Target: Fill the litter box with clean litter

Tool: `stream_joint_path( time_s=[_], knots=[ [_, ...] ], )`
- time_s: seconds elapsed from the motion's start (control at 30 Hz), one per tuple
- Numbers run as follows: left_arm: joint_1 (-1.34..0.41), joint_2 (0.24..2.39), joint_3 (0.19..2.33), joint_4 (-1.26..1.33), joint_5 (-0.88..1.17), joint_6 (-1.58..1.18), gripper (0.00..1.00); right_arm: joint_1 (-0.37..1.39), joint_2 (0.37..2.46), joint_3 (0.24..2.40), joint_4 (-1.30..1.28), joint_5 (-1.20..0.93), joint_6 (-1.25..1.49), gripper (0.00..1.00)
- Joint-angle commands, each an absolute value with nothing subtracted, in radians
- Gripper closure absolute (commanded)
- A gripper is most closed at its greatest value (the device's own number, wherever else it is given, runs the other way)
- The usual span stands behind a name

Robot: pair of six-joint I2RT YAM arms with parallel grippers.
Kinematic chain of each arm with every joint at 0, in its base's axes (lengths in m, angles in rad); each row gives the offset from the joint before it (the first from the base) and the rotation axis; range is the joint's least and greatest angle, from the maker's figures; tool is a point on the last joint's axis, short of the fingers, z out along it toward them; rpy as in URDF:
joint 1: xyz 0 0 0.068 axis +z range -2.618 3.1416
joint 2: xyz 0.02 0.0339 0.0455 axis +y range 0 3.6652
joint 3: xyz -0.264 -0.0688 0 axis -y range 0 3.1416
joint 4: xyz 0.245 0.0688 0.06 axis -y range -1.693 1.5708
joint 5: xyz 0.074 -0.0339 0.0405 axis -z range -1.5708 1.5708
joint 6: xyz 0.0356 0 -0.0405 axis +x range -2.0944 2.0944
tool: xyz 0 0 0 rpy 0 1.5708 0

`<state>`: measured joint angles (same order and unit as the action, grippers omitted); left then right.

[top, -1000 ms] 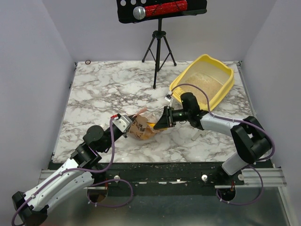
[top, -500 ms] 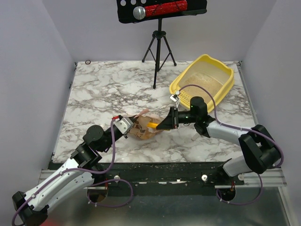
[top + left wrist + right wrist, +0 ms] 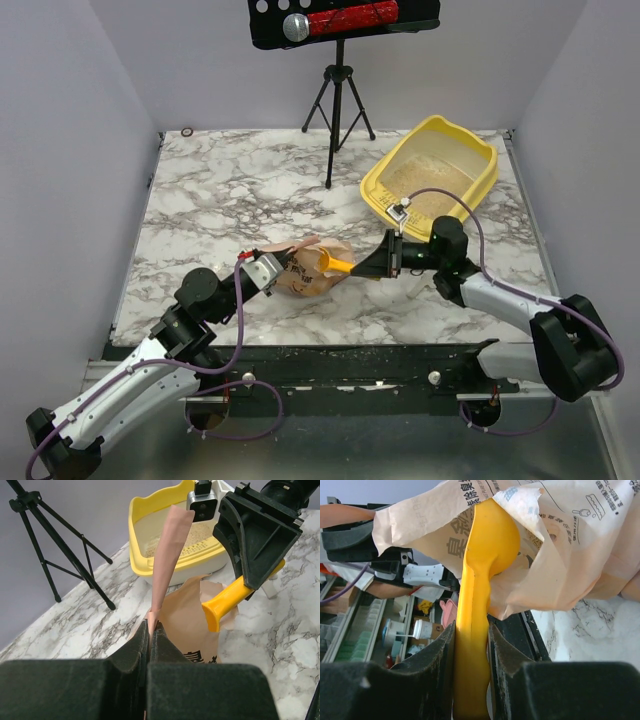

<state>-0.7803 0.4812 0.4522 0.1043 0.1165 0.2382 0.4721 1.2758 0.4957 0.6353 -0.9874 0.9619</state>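
Note:
The yellow litter box stands at the back right with beige clean litter spread over its floor. The box and its litter also show in the left wrist view. A tan printed paper bag lies at mid-table. My left gripper is shut on the bag's upright torn edge. My right gripper is shut on the handle of a yellow scoop. The scoop's bowl sits at the bag's mouth. Whether it carries litter is hidden.
A black tripod stands at the back centre, left of the litter box. A small ring lies at the back left corner. Loose granules dot the black strip along the near edge.
My right arm has drawn back to the right, pulling the scoop out from deep in the bag to its mouth. The left gripper keeps its hold on the bag edge.

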Motion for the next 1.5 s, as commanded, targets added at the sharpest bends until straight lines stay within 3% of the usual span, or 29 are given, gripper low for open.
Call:
stream_joint_path(
  time_s=[0.0,1.07,1.47],
  knots=[
    [-0.788,0.466,0.457,0.206,0.167,0.244,1.00,0.448,1.217,0.450,0.696,-1.002,1.049,1.00],
    [-0.790,0.483,0.448,0.219,0.140,0.256,1.00,0.337,0.724,0.193,0.488,-0.864,1.272,1.00],
    [-0.792,0.477,0.448,0.235,0.034,0.250,1.00,0.334,0.554,0.144,0.466,-0.830,1.420,1.00]
  ],
)
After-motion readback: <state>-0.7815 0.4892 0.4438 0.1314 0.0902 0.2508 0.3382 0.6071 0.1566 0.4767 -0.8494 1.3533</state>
